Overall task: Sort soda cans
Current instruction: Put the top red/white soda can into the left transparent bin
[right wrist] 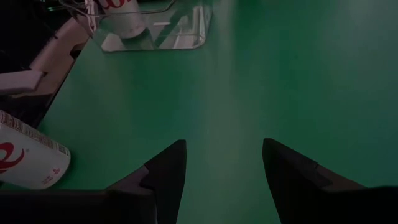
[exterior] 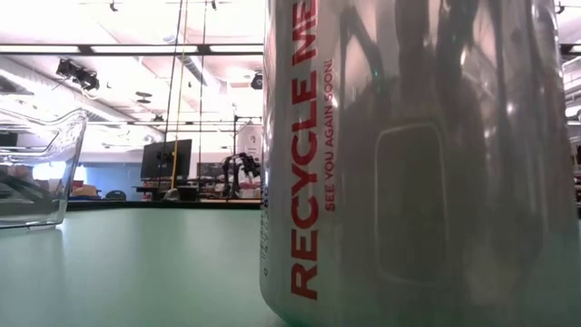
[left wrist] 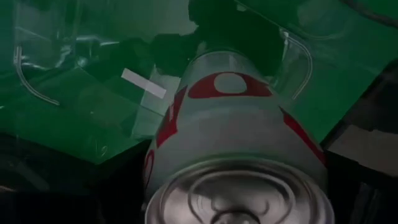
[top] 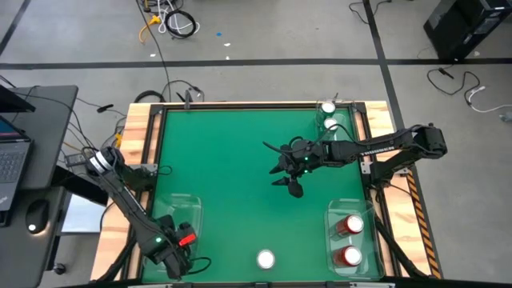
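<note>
**Left arm over near-left tray with a silver can**

At the bench's near-left corner, the left gripper (top: 178, 250) hangs over a clear tray (top: 192, 210), a silver can (left wrist: 239, 149) between its fingers; whether they clamp it I cannot tell. The right gripper (right wrist: 222, 165) hovers mid-bench, fingers apart, empty. Another silver can (top: 266, 258) stands at the near edge.

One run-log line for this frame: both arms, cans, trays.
left gripper: over near-left tray, silver can at fingers | right gripper: open, empty, mid-table | red cans in near-right tray | loose can near edge
</note>
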You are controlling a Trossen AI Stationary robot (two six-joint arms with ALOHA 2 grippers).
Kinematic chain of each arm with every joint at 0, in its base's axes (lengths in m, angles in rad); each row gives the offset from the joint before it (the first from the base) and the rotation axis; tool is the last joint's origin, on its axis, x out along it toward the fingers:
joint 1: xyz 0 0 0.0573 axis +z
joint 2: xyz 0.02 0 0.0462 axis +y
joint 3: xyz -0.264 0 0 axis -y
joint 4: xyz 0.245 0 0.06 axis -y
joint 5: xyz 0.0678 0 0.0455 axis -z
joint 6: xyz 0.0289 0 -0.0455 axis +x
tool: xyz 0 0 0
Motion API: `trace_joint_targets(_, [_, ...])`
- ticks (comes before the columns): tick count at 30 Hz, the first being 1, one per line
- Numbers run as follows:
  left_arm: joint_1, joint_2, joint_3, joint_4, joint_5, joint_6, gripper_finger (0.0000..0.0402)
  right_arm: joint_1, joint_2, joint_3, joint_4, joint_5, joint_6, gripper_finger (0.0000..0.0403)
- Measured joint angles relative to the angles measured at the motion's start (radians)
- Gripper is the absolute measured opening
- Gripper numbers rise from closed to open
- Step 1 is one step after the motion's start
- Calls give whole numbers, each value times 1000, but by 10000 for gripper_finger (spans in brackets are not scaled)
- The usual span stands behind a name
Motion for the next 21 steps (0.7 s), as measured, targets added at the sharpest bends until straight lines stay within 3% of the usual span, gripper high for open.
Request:
trace_joint_targets(10, [8, -1, 14, -21, 35, 15, 363, 0, 0, 0, 10, 0, -1, 209])
trace_joint_targets(21, [10, -2, 176, -229, -32, 27, 364, 0, 0, 0, 17, 0, -1, 231])
